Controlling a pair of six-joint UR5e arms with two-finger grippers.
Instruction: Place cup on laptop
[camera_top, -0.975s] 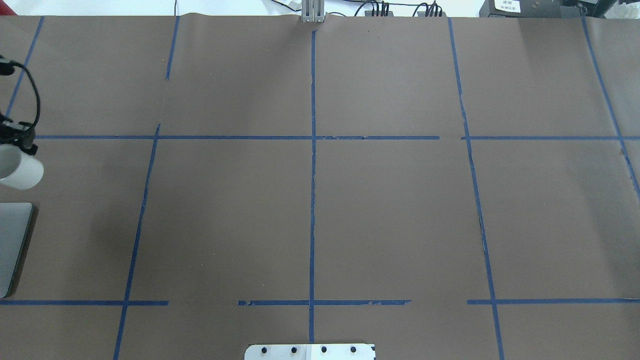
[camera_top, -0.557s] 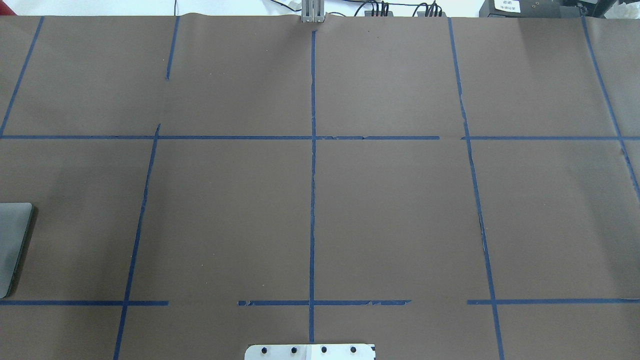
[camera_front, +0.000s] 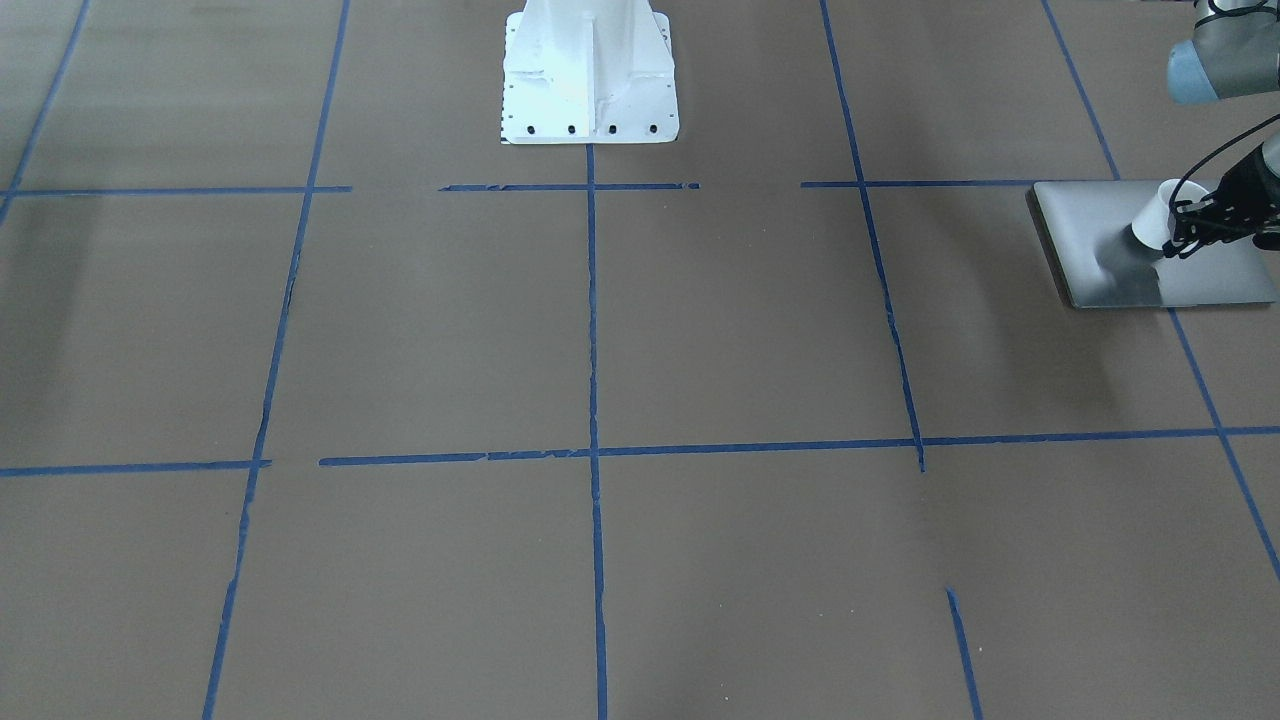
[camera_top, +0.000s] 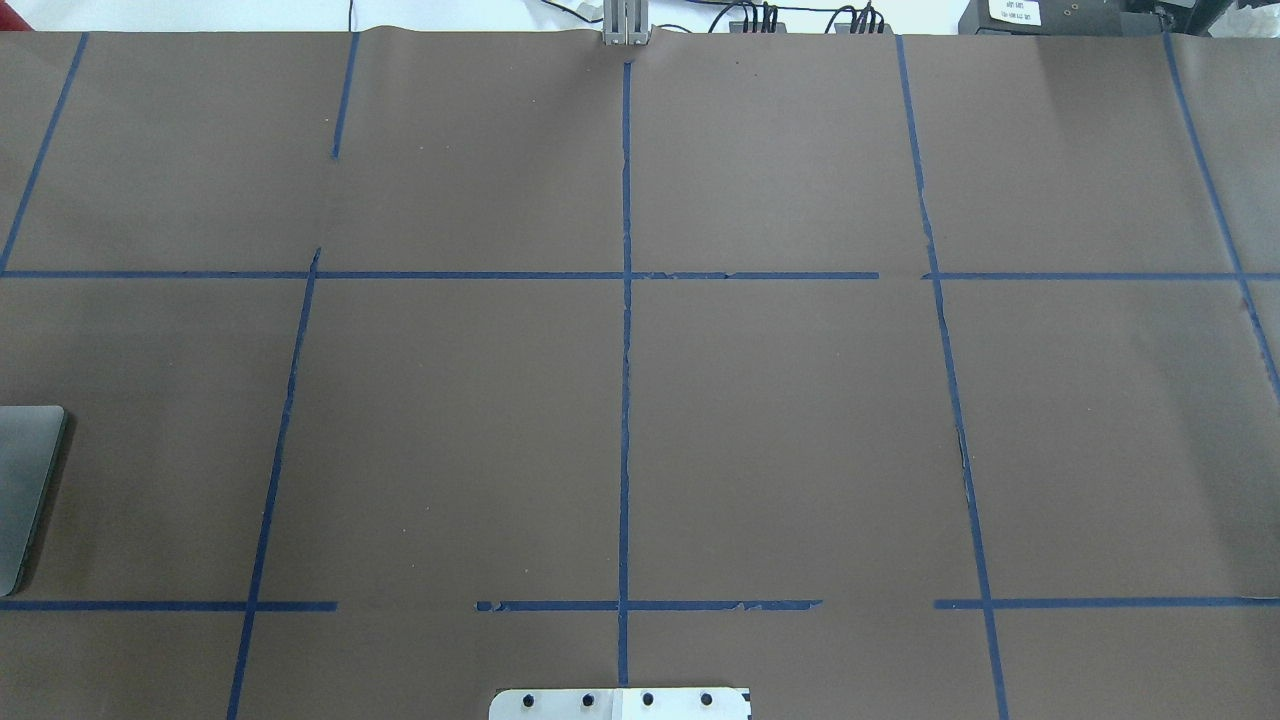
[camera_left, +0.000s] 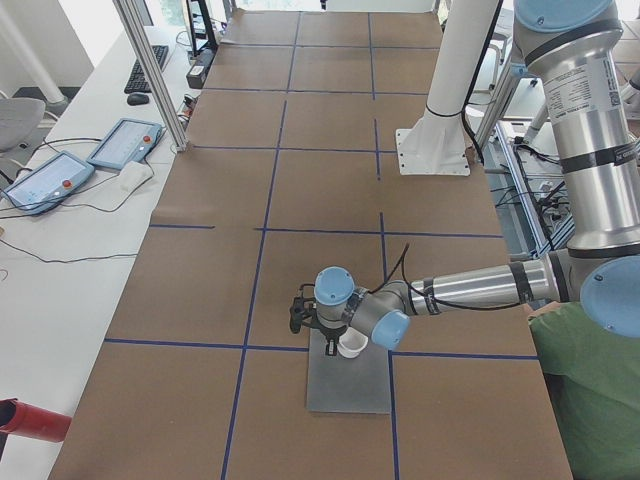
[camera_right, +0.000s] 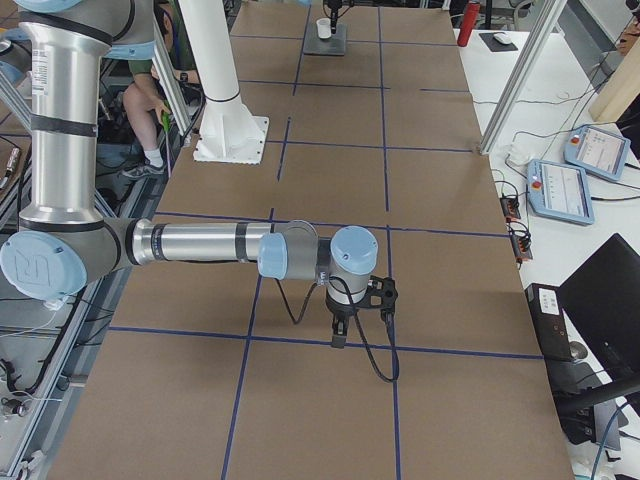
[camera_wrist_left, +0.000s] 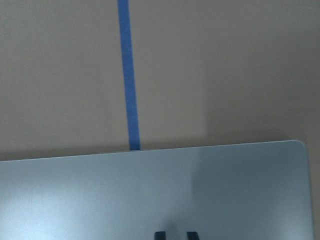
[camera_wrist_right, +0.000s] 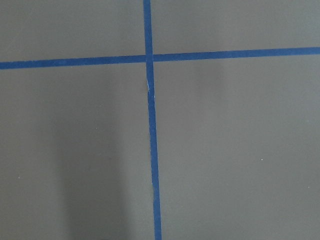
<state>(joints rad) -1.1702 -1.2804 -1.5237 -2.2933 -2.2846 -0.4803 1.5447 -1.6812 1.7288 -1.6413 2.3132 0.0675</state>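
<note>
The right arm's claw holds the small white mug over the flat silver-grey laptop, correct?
No. It is the left arm's claw that holds the small white mug over the flat silver-grey laptop. The exterior front-facing view shows it at that view's right.

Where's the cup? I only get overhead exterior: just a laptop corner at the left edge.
Observer: Front-facing view: the left gripper holds the cup by its handle, above the laptop.
Operator: Down yet?
Observer: Seemingly not; it's tilted, and its shadow lies offset on the lid.
Operator: Right arm?
Observer: Exterior right view: the right gripper hangs over the table, far from the laptop.
</note>
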